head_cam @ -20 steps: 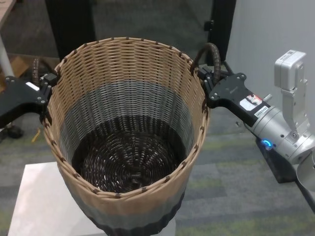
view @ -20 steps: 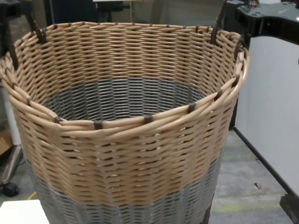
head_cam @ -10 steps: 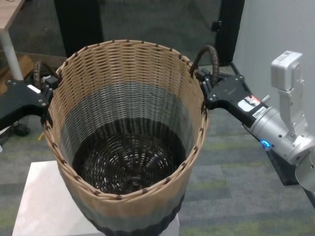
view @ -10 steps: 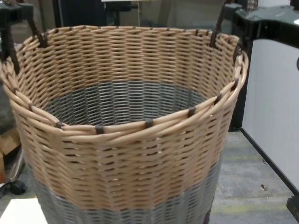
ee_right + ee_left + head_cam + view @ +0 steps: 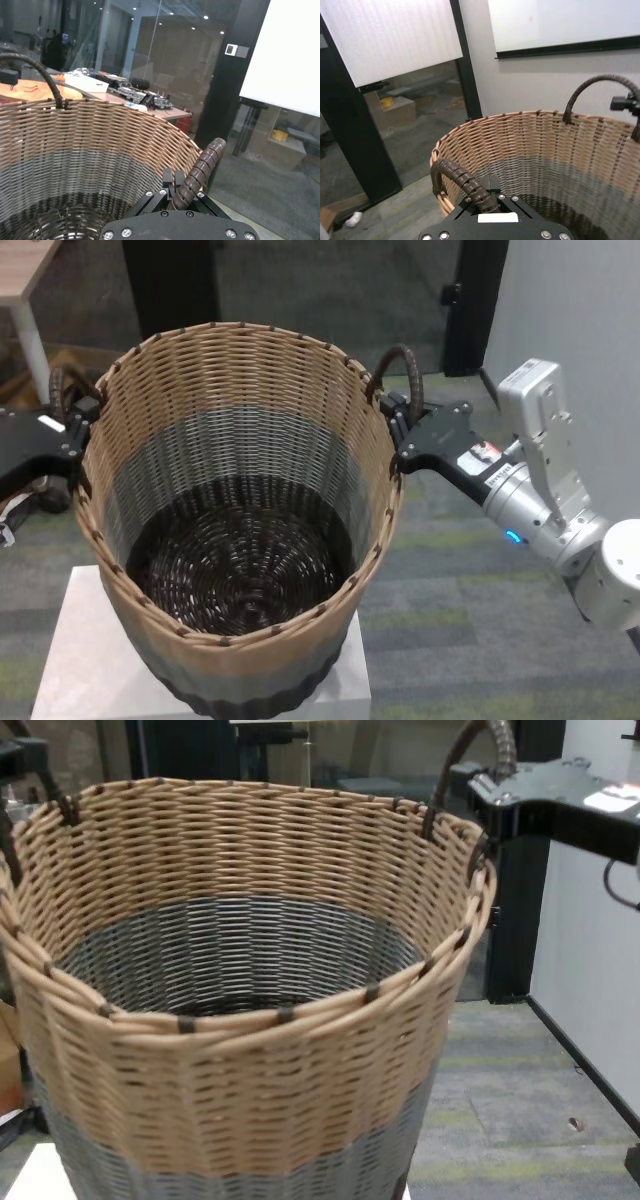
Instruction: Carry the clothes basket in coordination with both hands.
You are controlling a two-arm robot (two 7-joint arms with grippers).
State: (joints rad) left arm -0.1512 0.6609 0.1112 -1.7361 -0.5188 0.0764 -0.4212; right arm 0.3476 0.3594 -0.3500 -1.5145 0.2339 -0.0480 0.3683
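Observation:
The clothes basket (image 5: 230, 390), woven tan above a grey band with a dark bottom, fills the middle of the head view and most of the chest view (image 5: 240, 1050). My left gripper (image 5: 72, 425) is shut on the dark wrapped loop handle (image 5: 58, 390) at the basket's left rim; the left wrist view shows that handle (image 5: 460, 177) clamped in the gripper (image 5: 490, 192). My right gripper (image 5: 395, 425), on a silver wrist with a blue light, is shut on the right handle (image 5: 400, 365), also seen close up (image 5: 202, 167). The basket is upright and empty.
A white stand (image 5: 70, 670) lies under the basket; I cannot tell whether the basket touches it. A black door post (image 5: 475, 310) and a white wall (image 5: 570, 300) stand at the right. A wooden desk (image 5: 25, 270) is at the far left, over grey-green carpet.
The basket and both grippers have drifted left in the head and chest views while the background slid across. Both grips on the handles are unchanged.

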